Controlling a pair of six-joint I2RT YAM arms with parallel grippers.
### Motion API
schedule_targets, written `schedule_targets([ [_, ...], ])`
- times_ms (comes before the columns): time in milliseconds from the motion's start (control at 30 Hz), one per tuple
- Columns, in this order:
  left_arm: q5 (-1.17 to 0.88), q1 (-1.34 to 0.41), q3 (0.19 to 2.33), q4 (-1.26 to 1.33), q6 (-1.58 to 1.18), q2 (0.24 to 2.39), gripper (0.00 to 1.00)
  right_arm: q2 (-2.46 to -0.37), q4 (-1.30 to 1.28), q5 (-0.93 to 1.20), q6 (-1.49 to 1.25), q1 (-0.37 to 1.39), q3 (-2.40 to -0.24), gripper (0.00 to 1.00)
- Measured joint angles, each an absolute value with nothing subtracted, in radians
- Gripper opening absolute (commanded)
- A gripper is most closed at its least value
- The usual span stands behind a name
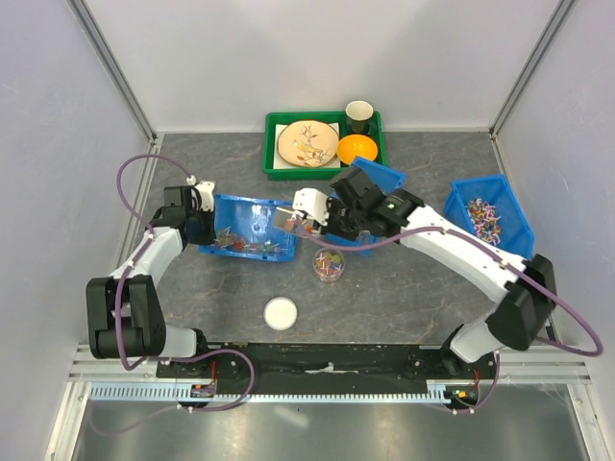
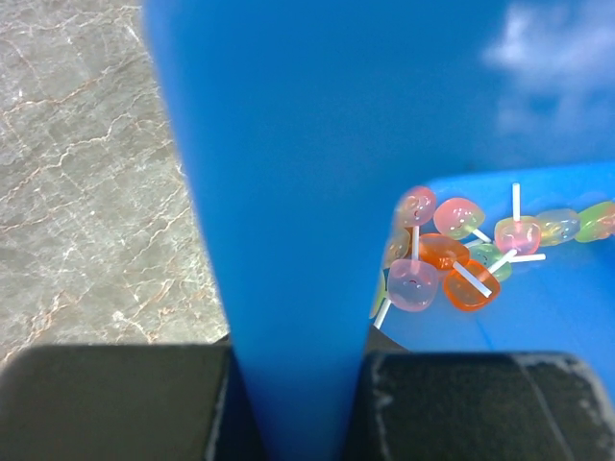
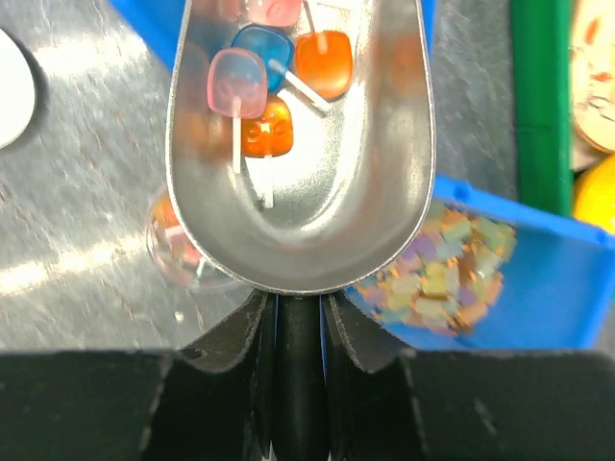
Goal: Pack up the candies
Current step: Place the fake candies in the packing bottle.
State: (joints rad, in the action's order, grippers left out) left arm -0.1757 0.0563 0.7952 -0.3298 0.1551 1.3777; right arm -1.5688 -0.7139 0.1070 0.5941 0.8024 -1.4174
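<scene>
Pink, orange and blue candies [image 3: 274,86] lie in a silver scoop [image 3: 317,192]; the bin [image 1: 252,229] is blue.

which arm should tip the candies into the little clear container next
Right. Its pincer is shut on the metal scoop loaded with candies, right by the clear container. The left pincer is busy gripping the blue bin wall.

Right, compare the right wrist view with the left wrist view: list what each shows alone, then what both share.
Only the right wrist view shows the metal scoop clamped in the right gripper, a bin of pastel packets, and a clear jar below the scoop. Only the left wrist view shows the left gripper clamped on the blue bin wall. Both show the candies and the grey table.
</scene>
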Motion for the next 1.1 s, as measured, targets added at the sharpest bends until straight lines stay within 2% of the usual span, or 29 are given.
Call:
schedule_targets([
  [367, -0.14, 0.055, 0.947, -0.487, 0.15, 1.454, 0.02, -1.334, -0.778, 0.065, 0.688, 0.738, -1.209, 0.0],
  [900, -0.157, 0.048, 1.402, -0.746, 0.06, 1.796, 0.02, -1.258, -0.908, -0.044, 0.791, 0.709, -1.146, 0.0],
  [1100, -0.132, 0.048, 1.474, -0.799, 0.019, 1.892, 0.02, -1.272, -0.94, -0.092, 0.815, 0.709, -1.146, 0.0],
])
